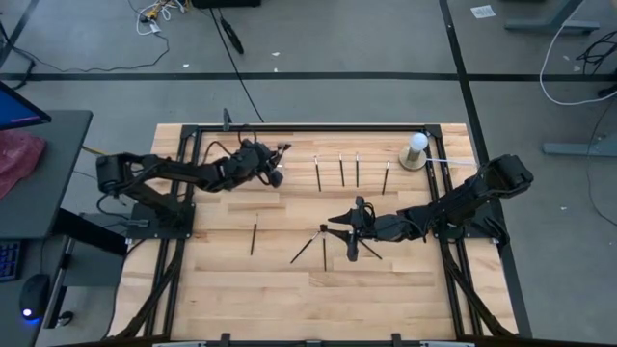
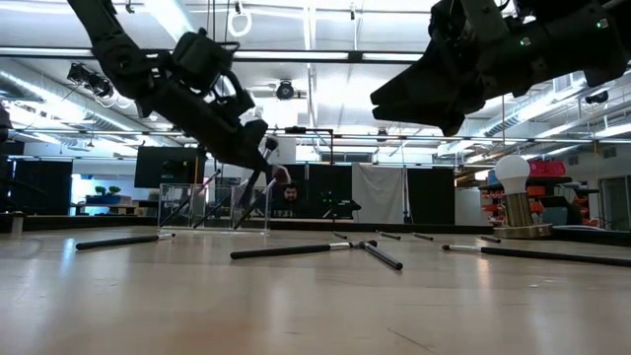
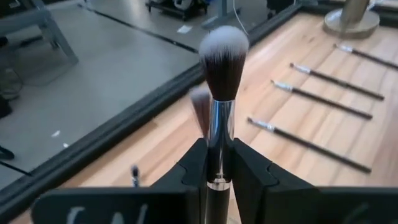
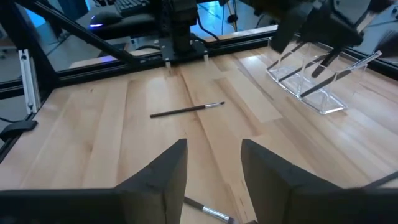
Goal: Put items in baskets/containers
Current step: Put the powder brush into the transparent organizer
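My left gripper point(image 1: 273, 173) point(image 3: 219, 155) hangs near the far edge, shut on a makeup brush point(image 3: 222, 59) with a fluffy white-tipped tuft. It is just over the clear holder point(image 4: 308, 81) point(image 2: 212, 205), which has several brushes leaning in it. My right gripper point(image 1: 339, 227) point(image 4: 214, 155) is open and raised above the table's middle point(image 2: 394, 99), over a loose cluster of brushes point(image 1: 323, 243). A row of brushes point(image 1: 340, 170) lies flat near the far edge. One brush point(image 1: 254, 238) point(image 4: 186, 111) lies alone to the left. My left gripper pinches the brush between its two fingers at the silver ferrule's lower end point(image 3: 217, 177), where the dark handle starts. The brush stands across the fingers, tuft above their tips. It is lifted clear of the table.
A white bulb on a round base point(image 1: 416, 149) point(image 2: 513, 197) stands at the far right corner. A dark metal frame point(image 1: 308, 126) borders the tabletop. Bare wood stretches along the near half point(image 1: 318, 299). A person point(image 2: 288, 200) sits in the room beyond.
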